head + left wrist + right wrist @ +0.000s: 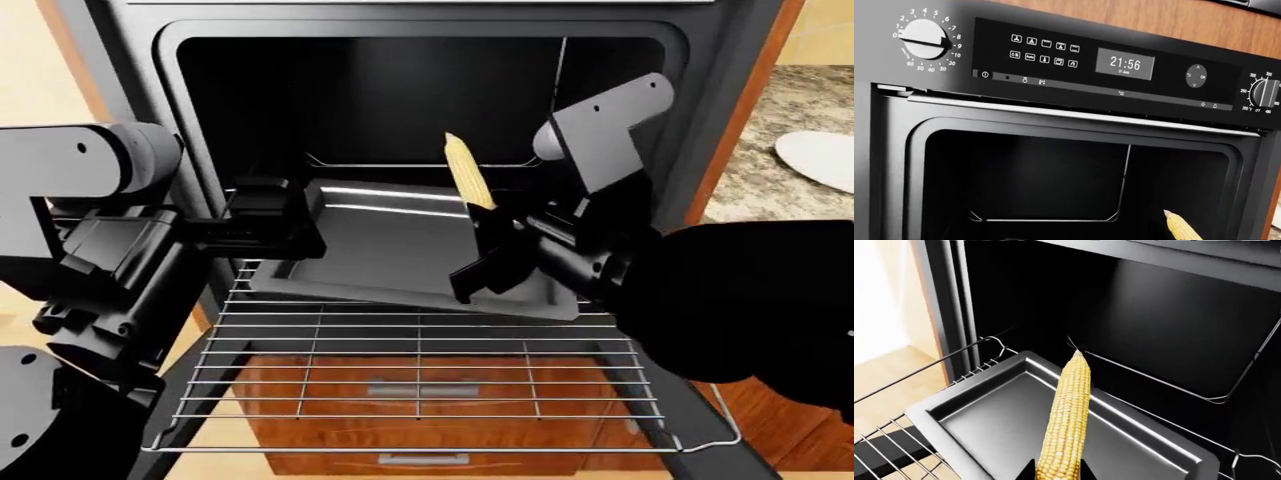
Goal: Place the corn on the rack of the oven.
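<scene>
The corn [467,175] is a yellow cob that my right gripper [489,238] holds by its thick end, tip pointing up. It hangs over the dark baking tray [387,250]. In the right wrist view the jaws [1057,473] press both sides of the corn [1067,410] above the tray [981,425]. The tray rests on the silver wire rack [414,370], pulled out of the black oven [400,80]. My left gripper [278,215] is at the tray's left edge; its jaws do not show. The corn's tip also shows in the left wrist view [1182,227].
A white plate [821,160] lies on the stone counter to the right. Wooden drawers [400,400] sit under the rack. The oven's control panel [1121,65] with two knobs is above the cavity. A wire guide [1227,395] runs along the cavity's back.
</scene>
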